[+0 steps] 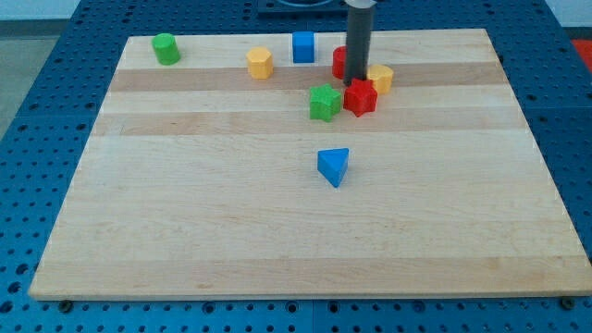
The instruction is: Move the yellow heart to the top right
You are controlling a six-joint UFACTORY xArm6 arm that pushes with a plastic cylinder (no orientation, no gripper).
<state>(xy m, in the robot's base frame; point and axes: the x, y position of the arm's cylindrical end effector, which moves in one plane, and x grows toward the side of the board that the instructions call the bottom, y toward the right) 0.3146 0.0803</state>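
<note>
My tip (352,84) is down on the pale wooden counter (277,231), in the thick of a cluster near the view's top, right of centre. The tool is a plain dark rod with nothing to spread or pinch, and its upper end is cut off by the view's top edge.

Just to the tip's right sits the red star-shaped block (361,97), touching or nearly touching the rod; the exact contact is hard to make out. Behind the rod, a second red block (339,62) peeks out on the rod's left, its shape mostly hidden. To the right, a yellow block (381,78) is partly covered by the red star, so its outline is unclear. Left of the tip, the green star-shaped block (325,103) sits just beside the red star.

Further left along the top, another yellow block (261,63), a hexagon, stands apart, with the blue cube (303,46) near its right. A green cylinder-like block (166,48) sits at the top left corner. The blue triangular block (334,166) lies alone near the centre.
</note>
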